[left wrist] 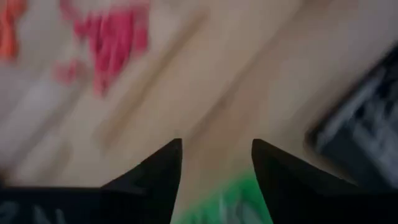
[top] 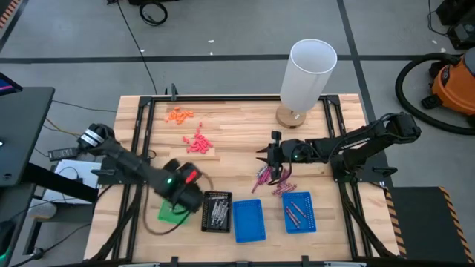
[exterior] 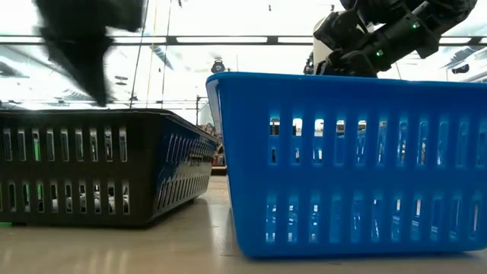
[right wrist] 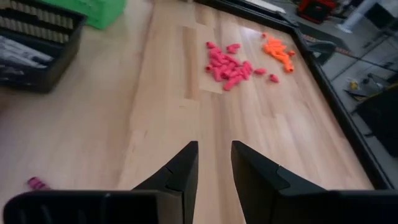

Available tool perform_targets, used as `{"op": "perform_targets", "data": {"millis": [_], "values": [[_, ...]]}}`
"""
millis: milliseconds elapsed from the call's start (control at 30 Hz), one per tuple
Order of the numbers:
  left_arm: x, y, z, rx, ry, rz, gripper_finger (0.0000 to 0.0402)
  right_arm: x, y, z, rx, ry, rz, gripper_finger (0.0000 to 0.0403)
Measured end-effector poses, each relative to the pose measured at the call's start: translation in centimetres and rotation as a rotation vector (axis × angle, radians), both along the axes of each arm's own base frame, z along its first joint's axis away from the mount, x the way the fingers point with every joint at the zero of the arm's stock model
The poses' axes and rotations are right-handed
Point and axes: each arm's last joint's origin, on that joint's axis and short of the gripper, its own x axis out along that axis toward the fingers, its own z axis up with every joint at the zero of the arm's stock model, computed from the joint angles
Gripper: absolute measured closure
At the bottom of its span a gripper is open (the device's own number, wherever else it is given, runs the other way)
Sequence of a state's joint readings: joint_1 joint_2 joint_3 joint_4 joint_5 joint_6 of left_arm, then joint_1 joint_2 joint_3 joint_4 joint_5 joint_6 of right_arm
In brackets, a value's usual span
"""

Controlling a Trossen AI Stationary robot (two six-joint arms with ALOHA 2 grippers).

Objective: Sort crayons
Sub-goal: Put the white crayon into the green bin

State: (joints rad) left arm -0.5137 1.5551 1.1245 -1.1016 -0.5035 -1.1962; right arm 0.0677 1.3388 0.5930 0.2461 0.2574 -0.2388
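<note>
Maroon crayons [top: 267,179] lie loose on the wood near the table's middle; one of them [right wrist: 37,183] shows in the right wrist view. More maroon ones lie in the right blue tray [top: 299,211]. Silvery-grey crayons fill the black tray [top: 216,211]. My left gripper [left wrist: 216,163] hovers open over the far edge of the green tray [top: 169,213], with nothing between its fingers. My right gripper [right wrist: 214,163] hangs open just beyond the loose maroon crayons, pointing toward the table's left, and holds nothing.
A pile of pink pieces [top: 198,143] and a pile of orange ones [top: 179,115] lie at the far left. A tall white cylinder [top: 308,74] stands at the far edge. A second blue tray [top: 249,220] sits between the black tray and the right blue one.
</note>
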Motion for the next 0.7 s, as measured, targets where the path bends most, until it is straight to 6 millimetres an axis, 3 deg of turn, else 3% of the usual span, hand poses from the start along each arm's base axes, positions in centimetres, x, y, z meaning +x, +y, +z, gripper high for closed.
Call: {"op": "perform_targets", "data": {"millis": [367, 567, 700], "values": [[9.5, 5.6, -0.6, 0.198, -0.304, -0.26, 0.0203, -0.4, 0.0, -0.7, -0.001, 0.083, -0.002, 0.0298], [13.1, 7.7, -2.9, 0.284, -0.388, -0.315, 0.0206, -1.3, -0.4, -1.7, -0.032, 0.21, -0.139, 0.0298], [15.0, 8.8, -5.2, 0.22, -0.438, -0.35, 0.0206, -2.2, -0.8, -2.4, -0.054, 0.288, -0.269, 0.0298]]}}
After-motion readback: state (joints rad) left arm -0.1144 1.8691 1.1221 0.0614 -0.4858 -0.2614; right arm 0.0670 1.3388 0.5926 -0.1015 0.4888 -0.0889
